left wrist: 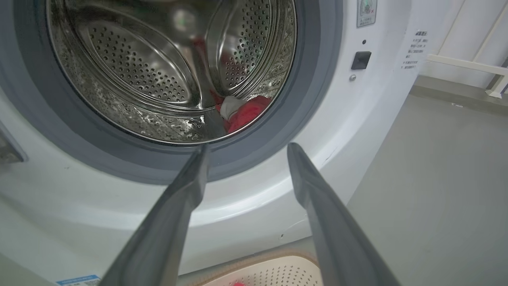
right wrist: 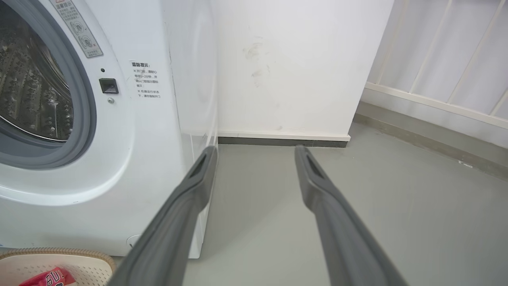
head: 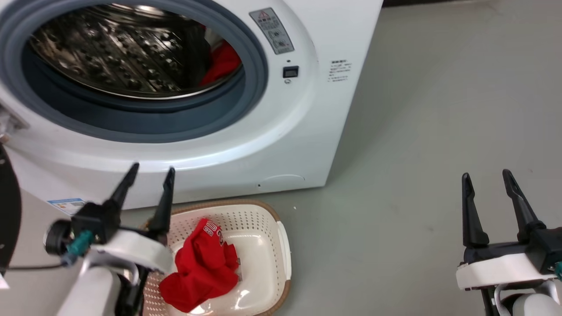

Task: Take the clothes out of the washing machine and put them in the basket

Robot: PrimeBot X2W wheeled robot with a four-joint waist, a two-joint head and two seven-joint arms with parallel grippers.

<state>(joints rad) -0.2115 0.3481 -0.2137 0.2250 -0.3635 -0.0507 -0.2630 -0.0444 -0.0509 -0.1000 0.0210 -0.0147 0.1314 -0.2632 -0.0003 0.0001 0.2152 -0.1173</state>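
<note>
Washer: the white washer [head: 285,145] stands on the grey floor [head: 417,131] with its porthole open. The dark door [head: 6,219] shows at the left edge of the head view.
Drum: the steel drum [head: 123,52] holds a red cloth [head: 221,61] low against its right side, just behind the grey seal [head: 254,66]. The left wrist view shows a white part on that cloth [left wrist: 248,113].
Basket: the cream basket [head: 272,224] sits on the floor just beside the washer's front bottom edge, below the porthole. A red top [head: 202,267] with white lettering lies heaped inside, from the middle towards the left wall. The right half of the basket's bottom is bare.
Left gripper: the left gripper [head: 152,168] hangs over the basket's left rim, its forearm rising from the lower left of the head view. Its fingers are spread and grip nothing. They point at the washer's front, and in the left wrist view their tips frame the seal's lower edge.
Right gripper: the right gripper [head: 486,174] hangs over bare floor to the right of the washer, well apart from the basket. Its fingers are parted and empty. In the right wrist view they point past the washer's right front corner, towards the foot of a white wall [right wrist: 297,59].
</note>
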